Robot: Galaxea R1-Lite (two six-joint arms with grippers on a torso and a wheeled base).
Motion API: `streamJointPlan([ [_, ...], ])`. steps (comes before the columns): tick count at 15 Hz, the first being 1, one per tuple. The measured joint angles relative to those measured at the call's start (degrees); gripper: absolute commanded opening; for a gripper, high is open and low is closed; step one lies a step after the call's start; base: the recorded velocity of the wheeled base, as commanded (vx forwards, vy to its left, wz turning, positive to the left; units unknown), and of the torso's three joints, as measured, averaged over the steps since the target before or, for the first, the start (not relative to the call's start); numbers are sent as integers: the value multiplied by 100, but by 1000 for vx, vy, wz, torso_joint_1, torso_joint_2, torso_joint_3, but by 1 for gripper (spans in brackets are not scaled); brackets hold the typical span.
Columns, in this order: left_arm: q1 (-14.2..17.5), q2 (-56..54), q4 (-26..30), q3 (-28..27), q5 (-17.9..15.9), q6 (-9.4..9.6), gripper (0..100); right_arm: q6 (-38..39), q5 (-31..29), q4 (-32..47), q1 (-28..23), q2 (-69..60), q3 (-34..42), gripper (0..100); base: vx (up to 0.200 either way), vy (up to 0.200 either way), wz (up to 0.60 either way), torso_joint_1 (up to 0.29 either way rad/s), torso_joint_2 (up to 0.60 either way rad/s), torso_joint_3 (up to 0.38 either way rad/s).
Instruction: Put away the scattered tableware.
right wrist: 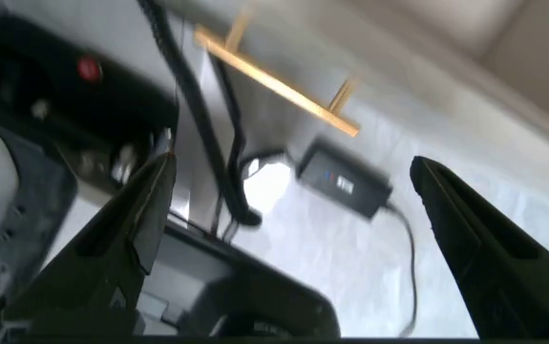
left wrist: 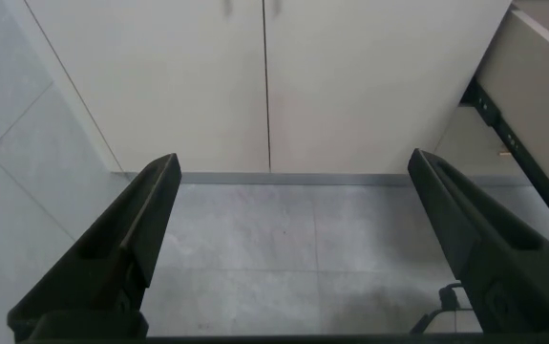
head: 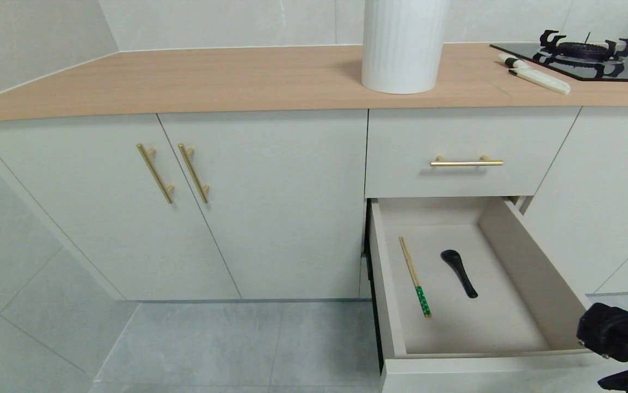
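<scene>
Right wrist view has the right gripper [right wrist: 291, 162] with its two dark fingers spread wide and nothing between them. Past them are a gold bar handle [right wrist: 279, 84], black cables and a small black box [right wrist: 346, 182] on pale floor. The left gripper [left wrist: 293, 162] is likewise splayed and empty. It hangs over grey floor tiles [left wrist: 284, 239] and faces the closed cabinet doors [left wrist: 264, 76], with the side of the pulled-out drawer [left wrist: 532, 86] at the right edge.

From the head camera, the drawer [head: 532, 273] stands open at the near right. On its flat bottom lie a pair of wooden chopsticks [head: 415, 275] with green patterned near ends, pointing front to back along the left side. A black spoon [head: 458, 271] lies just to their right, apart from them, with its bowl at the far end.

Above the open drawer is a shut upper drawer [head: 456, 136] with a gold handle. Farther back, the wooden countertop [head: 210, 76] carries a tall white ribbed container [head: 404, 43]. To its right a pale long object with a dark end [head: 535, 73] lies beside the black stove [head: 587, 57].
</scene>
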Motion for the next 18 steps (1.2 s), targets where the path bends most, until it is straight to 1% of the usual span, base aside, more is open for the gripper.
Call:
streamJointPlan([
  [2,0,0,0,0,0,-2,100,304,-2,-238,24,397,12,100,0,0,0,0,0,0],
  [5,-2,0,-2,0,-1,-2,100,1012,-105,-972,30,941,23,100,0,0,0,0,0,0],
  [8,0,0,0,0,0,-2,100,1507,-580,-1510,35,1289,12,100,0,0,0,0,0,0],
  [11,0,0,0,0,0,-2,100,1748,-819,-2091,24,1497,-11,100,0,0,0,0,0,0],
  [13,0,0,0,0,-1,-2,100,1773,-1070,-2544,-9,1691,-29,100,0,0,0,0,0,0],
  [15,0,0,-2,0,0,-2,100,1751,-1167,-2935,-69,1963,-118,100,0,0,0,0,0,0],
  [18,0,0,-2,0,-1,-2,100,1748,-1180,-2999,-306,2423,-573,100,0,0,0,0,0,0],
])
